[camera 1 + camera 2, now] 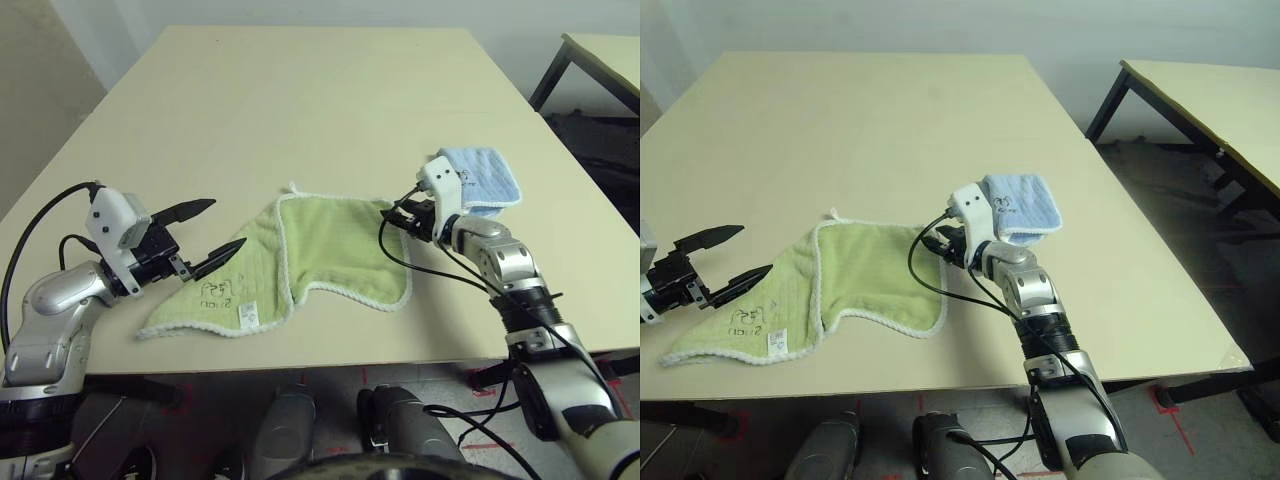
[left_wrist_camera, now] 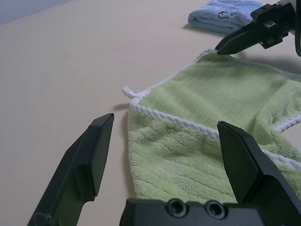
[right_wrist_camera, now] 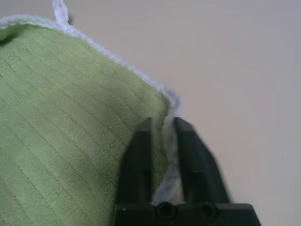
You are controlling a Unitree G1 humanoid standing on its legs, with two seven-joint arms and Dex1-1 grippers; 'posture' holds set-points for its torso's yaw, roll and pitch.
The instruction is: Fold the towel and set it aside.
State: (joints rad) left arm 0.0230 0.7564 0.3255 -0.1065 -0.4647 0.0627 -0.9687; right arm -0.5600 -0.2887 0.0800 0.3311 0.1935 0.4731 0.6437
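The light yellow-green towel lies partly folded and rumpled on the table, its white tag and dark drawing near the front left. My right gripper is closing on the towel's white-stitched edge at its far right corner. My left gripper is open, its fingers spread just above the towel's left part, holding nothing. A small white loop sticks out from the towel's far edge.
A smaller folded light blue towel lies just behind my right gripper. The beige table stretches far back and to the left. A second table stands off to the right across a gap.
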